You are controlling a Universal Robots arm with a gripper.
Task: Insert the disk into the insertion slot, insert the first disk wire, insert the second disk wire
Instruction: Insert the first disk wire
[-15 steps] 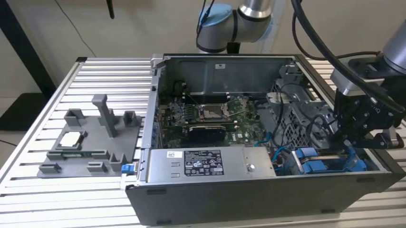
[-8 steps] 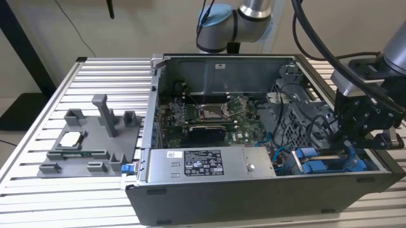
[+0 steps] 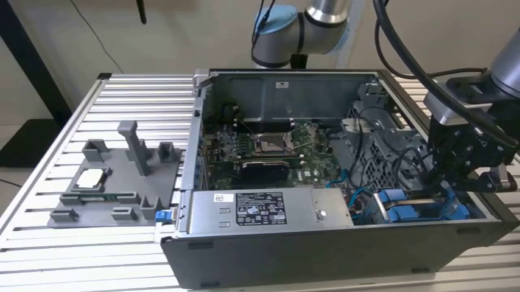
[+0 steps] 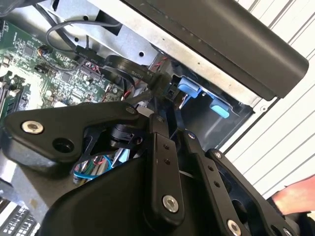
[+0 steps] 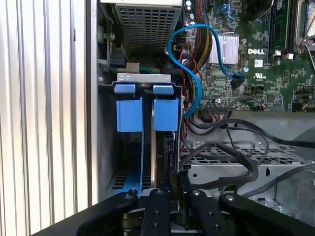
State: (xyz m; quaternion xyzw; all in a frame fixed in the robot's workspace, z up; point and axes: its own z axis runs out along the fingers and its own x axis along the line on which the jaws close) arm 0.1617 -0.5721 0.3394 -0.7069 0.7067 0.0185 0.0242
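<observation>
**Disk seated in bay, tool on wire at its back edge**

- Disk (image 5: 166, 115) stands on edge in its blue carrier, in the bay slot nearer the motherboard (image 5: 256, 64). The blue carrier (image 5: 129, 115) beside it looks empty.
- Tool (image 5: 173, 184) sits right at the disk's exposed edge, in line with that slot, inside the case (image 3: 325, 261) at the exterior view's right.
- Tool fingers (image 4: 161, 147) are drawn nearly together. A black wire (image 4: 130, 70) runs down to the tips and its end looks pinched between them. The contact point itself is dark, so the grip is likely rather than certain.
- I can't tell if the wire end is already mated to the disk.
- PSU (image 3: 268, 210) lies along the case's near wall, well apart from the tool. Case sits on the slatted table (image 3: 122, 91).
</observation>
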